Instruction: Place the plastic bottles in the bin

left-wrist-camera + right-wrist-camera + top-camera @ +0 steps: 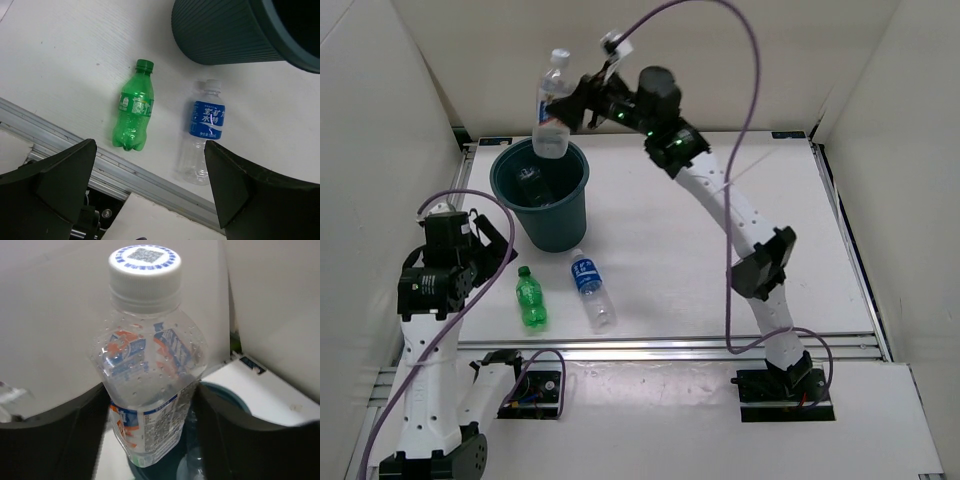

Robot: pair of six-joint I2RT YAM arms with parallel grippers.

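Note:
My right gripper [563, 108] is opening around a clear bottle with a white-blue label [552, 108], upright over the far rim of the dark teal bin [560, 222]. In the right wrist view that bottle [150, 390] fills the gap between the black fingers [235, 440], with the bin's rim [235, 392] below and another clear bottle [192, 467] inside. A green bottle [530, 297] and a blue-labelled clear bottle [590, 288] lie on the table in front of the bin. My left gripper [150, 200] hangs open above them, near the green bottle [134, 112] and the blue-labelled one [204, 132].
An aluminium rail [670, 345] runs along the table's near edge, just in front of the lying bottles. White enclosure walls [380, 120] close in the left, back and right. The bin's ribbed wall [225, 35] stands at the upper right of the left wrist view.

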